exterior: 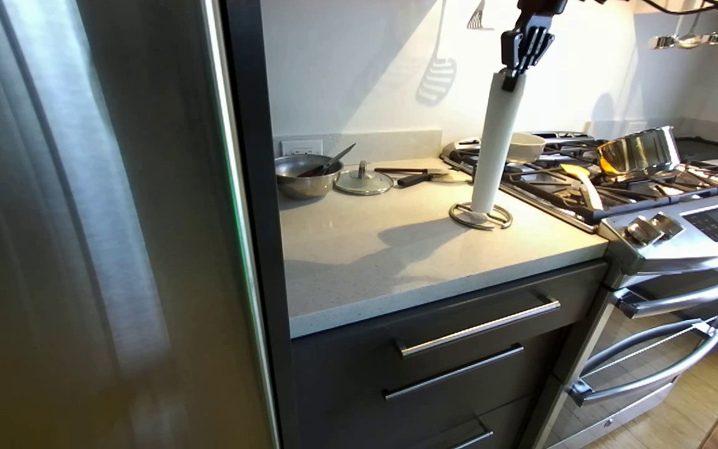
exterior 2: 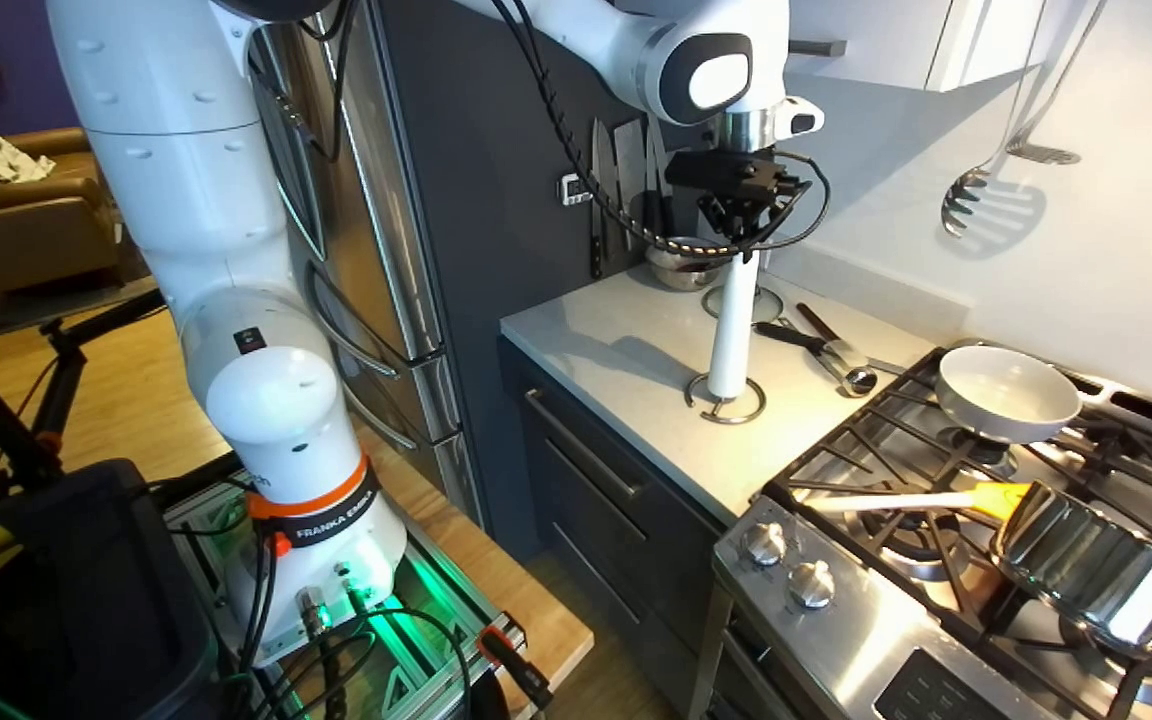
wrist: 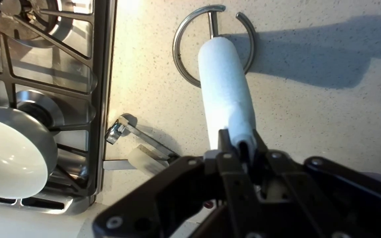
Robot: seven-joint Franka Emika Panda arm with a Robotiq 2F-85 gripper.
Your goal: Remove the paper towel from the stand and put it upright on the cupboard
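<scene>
The paper towel (exterior: 493, 149), a slim white roll, is upright at the stand (wrist: 176, 49). Only the stand's round wire base shows; the rod is hidden by the roll. My gripper (wrist: 240, 138) has come down over the roll's top end. Its fingers are shut on that end, squeezing the paper narrow, as the wrist view shows. In an exterior view the roll (exterior 2: 731, 335) is straight below the gripper, its lower end within the base ring. Whether that end rests on the base cannot be told. The stand is on the cupboard's pale top (exterior: 346, 262).
A steel bowl (exterior: 306, 187), a glass lid (exterior: 364, 181) and several utensils (exterior 2: 816, 345) lie toward the back of the cupboard top. Beside it is the stove, with a white bowl (exterior 2: 1006, 395), a steel pot (exterior 2: 1101, 575) and a spatula (exterior 2: 921, 500). A tall fridge (exterior: 116, 249) borders the cupboard.
</scene>
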